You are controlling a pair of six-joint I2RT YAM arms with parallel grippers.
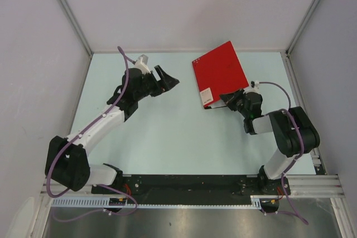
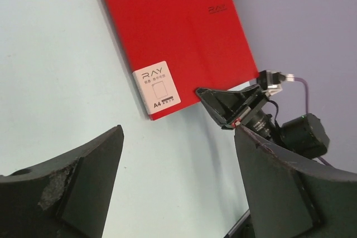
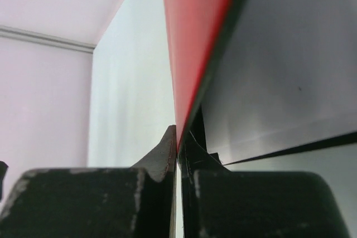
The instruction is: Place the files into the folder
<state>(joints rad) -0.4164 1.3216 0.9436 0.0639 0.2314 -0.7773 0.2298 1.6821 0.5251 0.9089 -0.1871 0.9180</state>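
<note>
The red folder lies partly open at the back of the table, right of centre, with its white label at the near corner. It also shows in the left wrist view. My right gripper is shut on the folder's near edge. In the right wrist view its fingers pinch the red cover, and a pale surface shows beside the cover's black inner face. My left gripper is open and empty, above the table left of the folder. No loose white files are in view.
The pale green table is walled by grey panels at left, back and right. A metal rail runs along the near edge by the arm bases. My right gripper also shows in the left wrist view.
</note>
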